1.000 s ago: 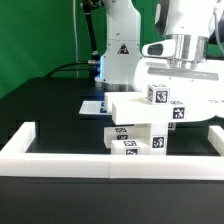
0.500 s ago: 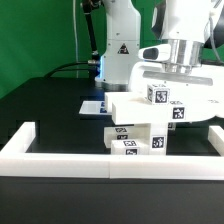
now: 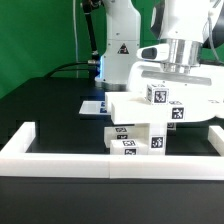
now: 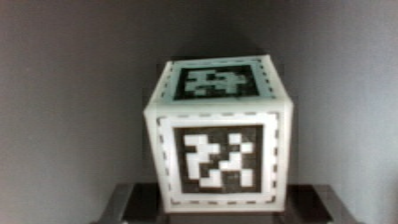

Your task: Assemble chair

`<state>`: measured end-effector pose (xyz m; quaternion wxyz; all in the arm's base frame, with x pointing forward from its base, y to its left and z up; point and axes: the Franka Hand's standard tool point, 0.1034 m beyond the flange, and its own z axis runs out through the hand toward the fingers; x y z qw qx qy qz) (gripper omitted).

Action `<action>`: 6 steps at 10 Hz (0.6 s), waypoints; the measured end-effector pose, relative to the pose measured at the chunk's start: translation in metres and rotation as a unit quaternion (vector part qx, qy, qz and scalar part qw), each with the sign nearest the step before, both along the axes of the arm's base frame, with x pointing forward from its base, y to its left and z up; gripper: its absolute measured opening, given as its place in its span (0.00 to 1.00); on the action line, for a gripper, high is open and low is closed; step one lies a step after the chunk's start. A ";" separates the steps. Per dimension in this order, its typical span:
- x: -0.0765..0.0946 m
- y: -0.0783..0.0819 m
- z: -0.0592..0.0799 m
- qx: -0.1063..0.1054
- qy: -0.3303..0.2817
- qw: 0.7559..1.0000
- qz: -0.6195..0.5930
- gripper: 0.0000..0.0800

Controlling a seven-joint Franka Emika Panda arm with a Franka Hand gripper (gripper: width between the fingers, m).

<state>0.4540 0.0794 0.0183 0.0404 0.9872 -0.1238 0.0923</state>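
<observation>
Jaws just closed on a tagged square post (image 4: pixel 217 135) right below the gripper (image 3: pixel 180 92). Chair stack (image 3: pixel 140 125) partly built under it, more parts prob left.

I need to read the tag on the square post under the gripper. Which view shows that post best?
The wrist view: the square post fills it, two tagged faces readable. The exterior view shows the post small beneath the gripper.

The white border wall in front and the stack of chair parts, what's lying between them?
Only bare black table shows between the border wall and the stacked chair parts, going by the exterior view.
</observation>
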 end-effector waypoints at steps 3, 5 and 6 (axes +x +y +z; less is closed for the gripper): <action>-0.001 0.000 0.000 0.000 0.000 1.000 0.000 0.36; -0.006 0.001 0.001 0.001 0.003 1.000 0.001 0.36; -0.012 0.004 0.005 0.005 0.004 1.000 0.002 0.36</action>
